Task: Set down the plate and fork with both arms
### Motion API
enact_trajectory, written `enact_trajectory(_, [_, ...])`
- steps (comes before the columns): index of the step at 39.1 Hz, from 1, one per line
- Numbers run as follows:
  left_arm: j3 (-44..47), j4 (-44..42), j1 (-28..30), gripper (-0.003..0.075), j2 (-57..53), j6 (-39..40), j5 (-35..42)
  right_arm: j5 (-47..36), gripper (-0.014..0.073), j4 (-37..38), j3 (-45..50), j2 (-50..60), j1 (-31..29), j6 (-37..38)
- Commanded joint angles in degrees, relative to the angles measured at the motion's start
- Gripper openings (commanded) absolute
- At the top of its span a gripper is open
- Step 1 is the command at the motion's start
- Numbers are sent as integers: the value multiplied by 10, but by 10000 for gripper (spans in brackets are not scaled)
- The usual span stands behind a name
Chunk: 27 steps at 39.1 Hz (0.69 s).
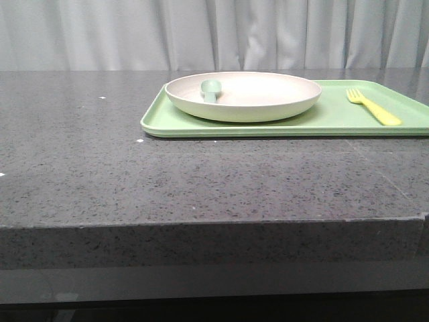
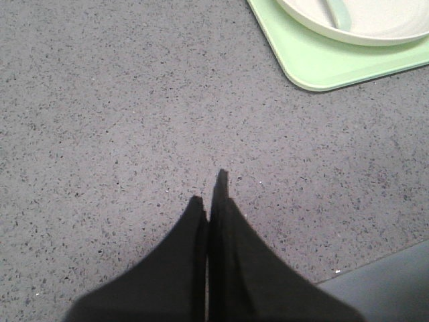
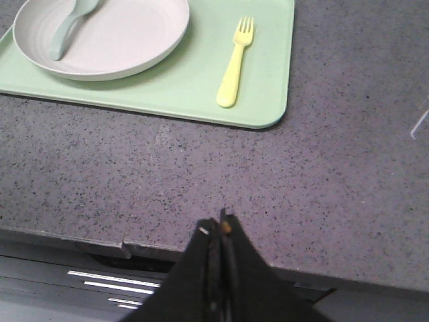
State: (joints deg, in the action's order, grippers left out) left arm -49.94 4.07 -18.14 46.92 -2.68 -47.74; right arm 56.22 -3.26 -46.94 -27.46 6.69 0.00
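Nearest the robot, both end effectors are being held low over the front part of the grey speckled tabletop, and neither is being shown in the front view. The left end effector is being kept with its two dark fingers pressed together, nothing being gripped between them, above bare stone well apart from the tray corner. The right end effector is likewise being kept closed, fingers side by side with no gap and nothing held, positioned over the tabletop's front edge.

Farther back, a flat rectangular light-green tray is being carried by the tabletop, its near rim being seen in both wrist views. On the left part of the tray, the cream plate is being supported upright, with its raised rim showing. Inside the plate, toward its left side, a pale-green spoon is being cradled, its handle lying short of the plate's rim. On the right part of the tray, apart from the plate, the pale-yellow fork is being left lying flat, tines pointing away from the robot.

Behind the tabletop, a pale pleated curtain is being seen hanging.
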Motion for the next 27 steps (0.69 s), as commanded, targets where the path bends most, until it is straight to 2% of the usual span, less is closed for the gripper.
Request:
enact_trajectory(1, [-8,3,1,-18,-27,6,44,-42,-67,1,-13,-3,0,-4])
enact_trajectory(6, [9,-4,29,-18,-80,6,52,-41,-67,1,-13,-3,0,-4])
enact_trajectory(11, [57,-26,84,-18,-154,6,100,-41,-67,1,-13,-3,0,-4])
enact_trajectory(15, [130,-41,122,-18,-215,6,187,-41,-67,1,-13,-3,0,-4])
enact_trajectory(20, [273,-44,162,-18,-312,6,344,-41,-67,1,-13,-3,0,-4])
enact_trajectory(22, [326,-44,175,-18,-348,6,385,-41,-67,1,-13,-3,0,-4])
enact_trajectory(27, [405,-36,204,-18,-419,6,413,-41,-67,1,-13,-3,0,-4])
